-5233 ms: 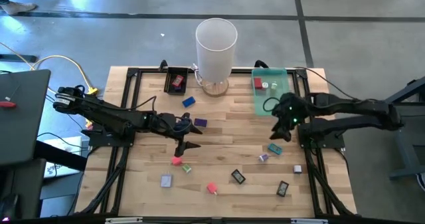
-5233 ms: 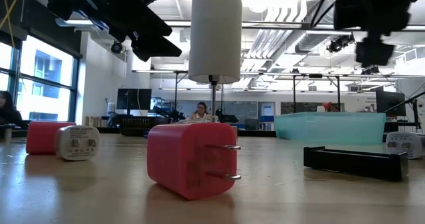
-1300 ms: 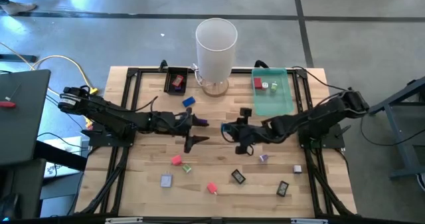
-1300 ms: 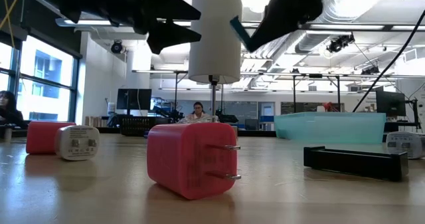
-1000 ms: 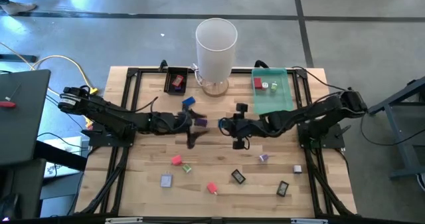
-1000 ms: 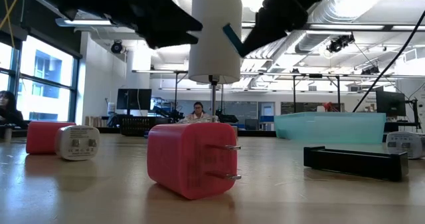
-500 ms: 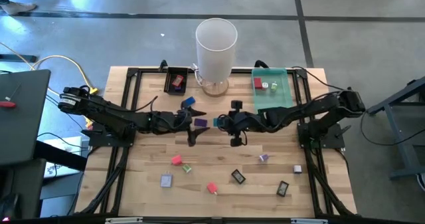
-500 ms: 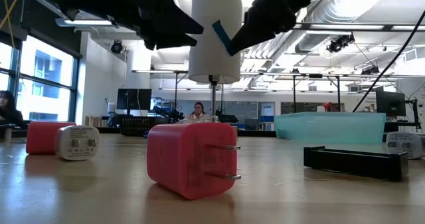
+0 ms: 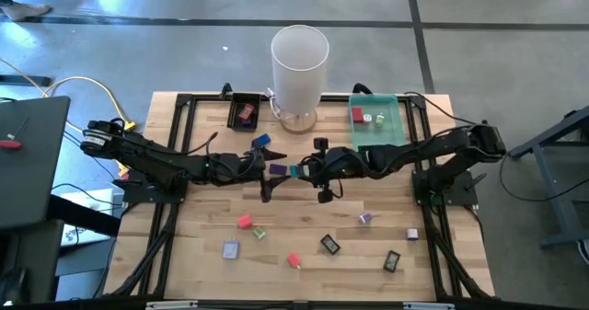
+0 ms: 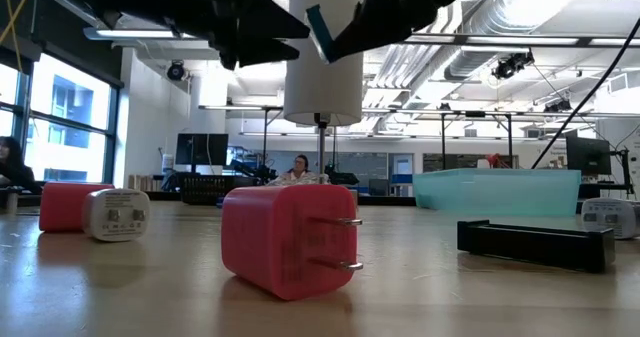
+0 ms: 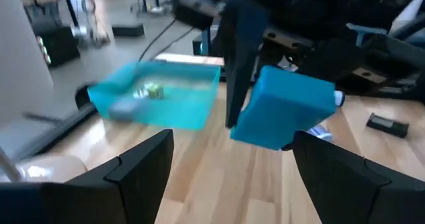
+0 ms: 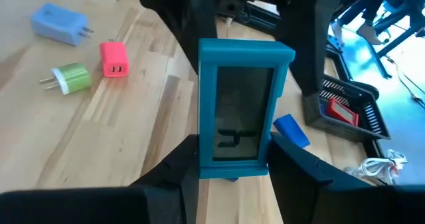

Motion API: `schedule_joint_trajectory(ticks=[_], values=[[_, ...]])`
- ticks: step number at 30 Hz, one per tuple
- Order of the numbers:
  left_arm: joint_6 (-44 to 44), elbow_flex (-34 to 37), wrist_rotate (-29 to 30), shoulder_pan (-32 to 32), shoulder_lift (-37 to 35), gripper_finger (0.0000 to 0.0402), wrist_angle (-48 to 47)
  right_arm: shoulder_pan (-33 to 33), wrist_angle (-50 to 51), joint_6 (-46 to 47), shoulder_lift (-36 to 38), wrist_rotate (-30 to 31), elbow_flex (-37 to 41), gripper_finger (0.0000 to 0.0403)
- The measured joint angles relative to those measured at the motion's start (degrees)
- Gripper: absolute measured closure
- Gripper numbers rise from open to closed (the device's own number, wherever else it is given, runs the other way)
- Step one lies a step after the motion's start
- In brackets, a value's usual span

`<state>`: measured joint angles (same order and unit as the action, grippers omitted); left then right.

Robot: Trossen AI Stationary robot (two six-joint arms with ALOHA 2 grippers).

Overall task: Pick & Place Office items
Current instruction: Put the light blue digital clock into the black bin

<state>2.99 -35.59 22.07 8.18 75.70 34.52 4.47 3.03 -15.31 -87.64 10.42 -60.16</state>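
Observation:
My right gripper (image 9: 304, 170) is shut on a teal block with a dark window (image 12: 239, 111). It hovers over the table's middle, facing my left gripper (image 9: 268, 174). The left gripper is open. Its fingers (image 11: 136, 164) stand apart just short of the teal block (image 11: 282, 108) without touching it. A purple piece (image 9: 278, 168) lies under the two grippers. A blue piece (image 9: 261, 142) lies toward the far edge. In the near half, pink (image 9: 244, 222), red (image 9: 294, 260), grey (image 9: 229, 250) and black (image 9: 329, 245) pieces lie flat on the wood. My right gripper pinches the teal block between its two fingers, one finger (image 12: 179, 167) on each long side of the block's near end (image 12: 234, 167). The fingers reach in slanting down from the table's right, lying along the block. The block is lifted clear, its free end toward the left gripper.
A tall white cylinder (image 9: 299, 62) stands at the far edge. A small black tray (image 9: 245, 111) holding a red piece is on its left. A translucent green tray (image 9: 379, 131) with a few pieces is on its right. More pieces (image 9: 392, 261) lie near the table's near right corner.
My right gripper has shut on the teal block and moved toward the table's left and slightly toward the far edge. It has closed in on the left gripper and risen a little. The left gripper has moved and risen a little and stayed open.

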Motion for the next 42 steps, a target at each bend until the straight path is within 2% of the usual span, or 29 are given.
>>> schedule_joint_trajectory(ticks=[6, 15, 19, 24, 32, 42], values=[[-6.5, 0.0, -2.1, 1.1, 0.0, 0.0101, 2.5, -0.6, -0.6, 0.3, 0.0, -0.1, 0.0, 0.0271], [-7.5, 0.0, -4.9, 0.5, 0.5, 0.0101, 4.0, -0.5, -0.8, 0.2, 0.0, -1.7, 0.0, 0.0271], [-7.6, 0.0, -5.4, -0.5, 2.6, 0.0101, 8.5, -0.5, -1.2, 0.1, 0.0, -3.3, 0.0, 0.0271], [-9.8, 0.0, -9.8, -1.8, 6.8, 0.0101, 15.9, -0.5, -1.4, 0.0, -0.5, -3.0, 0.0, 0.0271], [-17.9, 0.0, -10.0, -0.3, 10.5, 0.0101, 19.7, -0.5, -0.2, -0.2, -2.1, -1.6, 0.1, 0.0271], [-19.4, 0.0, -8.5, 0.9, 10.5, 0.0101, 21.3, -0.5, -0.7, -0.7, -1.9, -0.2, 0.0, 0.0271]])
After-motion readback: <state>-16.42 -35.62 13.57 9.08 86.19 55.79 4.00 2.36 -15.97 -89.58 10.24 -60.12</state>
